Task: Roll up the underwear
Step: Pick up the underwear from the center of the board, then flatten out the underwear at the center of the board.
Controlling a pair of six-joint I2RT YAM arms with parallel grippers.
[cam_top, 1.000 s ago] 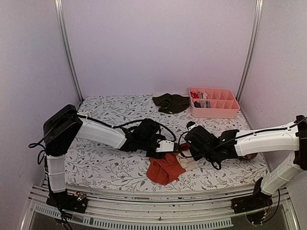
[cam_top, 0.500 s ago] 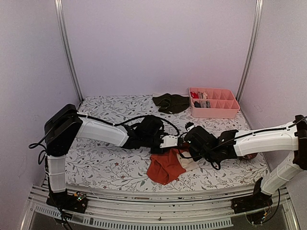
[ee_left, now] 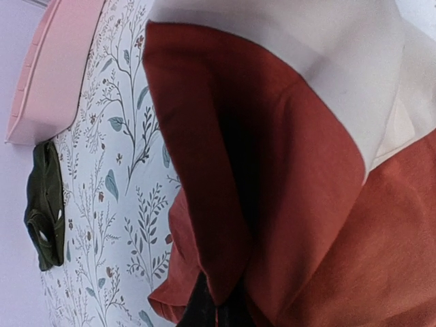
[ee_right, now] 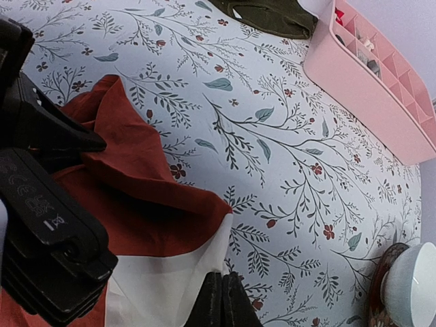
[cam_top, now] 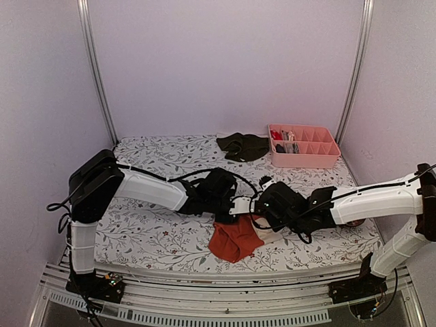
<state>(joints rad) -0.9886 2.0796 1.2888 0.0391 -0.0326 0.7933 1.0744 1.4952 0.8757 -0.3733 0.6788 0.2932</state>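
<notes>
The left gripper (ee_left: 216, 310) has slid right and closed. Both arms stretch low, meeting at centre. It pinches one rust-red cloth underwear (cam_top: 231, 242); the right gripper (ee_right: 221, 300) pinches its whitish band (ee_right: 170, 286). One dark olive cloth garment (cam_top: 243, 146) lies at twelve o'clock, beside one pink plastic divided tray (cam_top: 306, 163).

Fingertips of left gripper (ee_left: 216, 308) cut by bottom edge of its wrist view — pinch buried in rust-red underwear (ee_left: 286, 225). You can't tell if whitish cloth (ee_right: 170, 286) is separate garment. Contents of pink tray (cam_top: 304, 161) too small to name; white cup (ee_right: 412, 286) cropped at corner.
</notes>
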